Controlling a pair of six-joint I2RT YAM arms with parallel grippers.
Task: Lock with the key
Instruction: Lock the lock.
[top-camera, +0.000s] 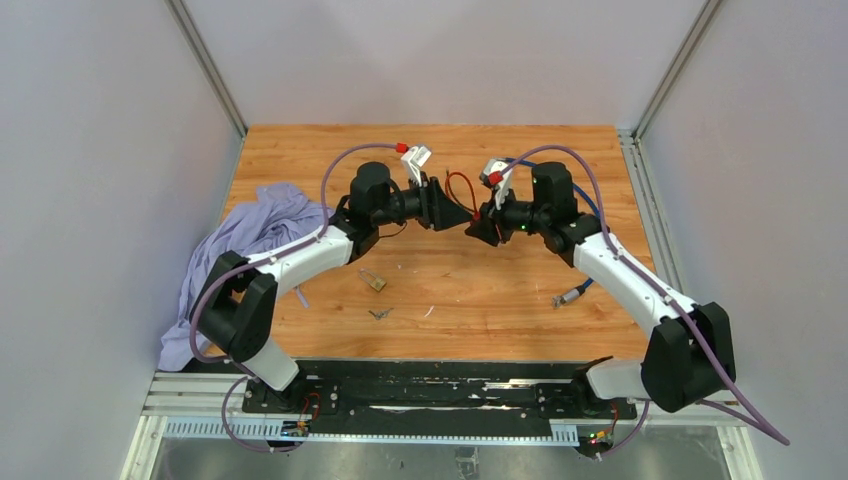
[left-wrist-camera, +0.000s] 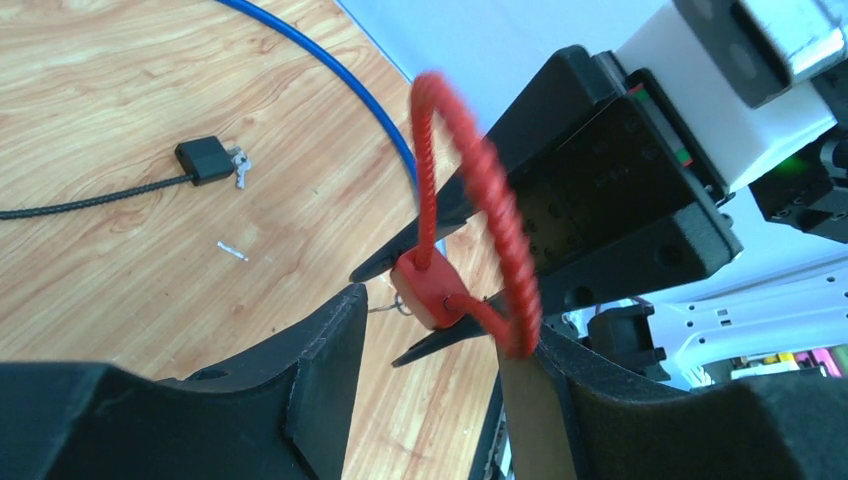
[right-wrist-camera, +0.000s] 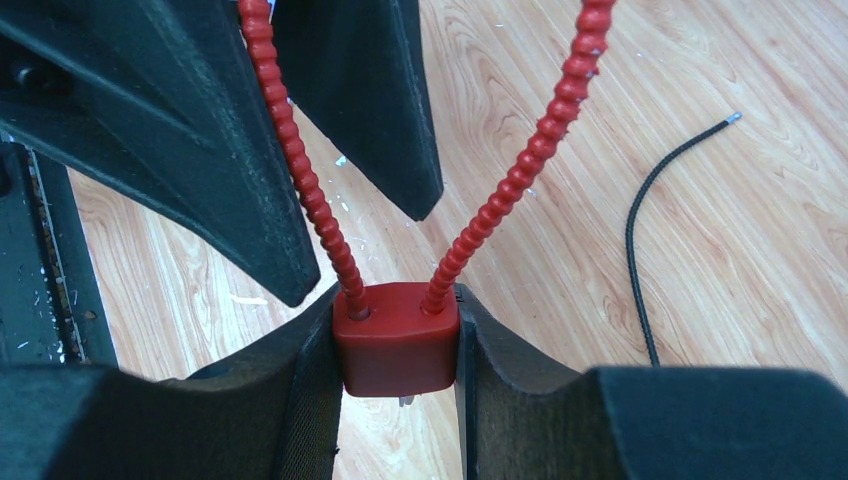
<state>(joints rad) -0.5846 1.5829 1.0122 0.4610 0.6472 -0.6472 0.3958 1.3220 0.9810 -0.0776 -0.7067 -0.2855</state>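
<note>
A red cable lock hangs in the air between both arms. Its red body (right-wrist-camera: 397, 340) is clamped between the fingers of my right gripper (right-wrist-camera: 398, 300), which is shut on it. A small metal key tip (right-wrist-camera: 408, 401) pokes out under the body. The ribbed red cable loop (top-camera: 460, 187) rises from the body. My left gripper (left-wrist-camera: 440, 325) faces the right one with its fingers apart. The cable (left-wrist-camera: 490, 190) runs between them and rests against the right finger (left-wrist-camera: 560, 390). In the top view the two grippers (top-camera: 472, 224) meet over the table's middle.
A brass padlock (top-camera: 374, 282) and loose keys (top-camera: 380, 314) lie on the wooden table (top-camera: 430, 290) in front of the left arm. A black cable lock with keys (left-wrist-camera: 205, 160) and a blue cable (left-wrist-camera: 330, 70) lie right of centre. A purple cloth (top-camera: 250, 235) is piled at the left edge.
</note>
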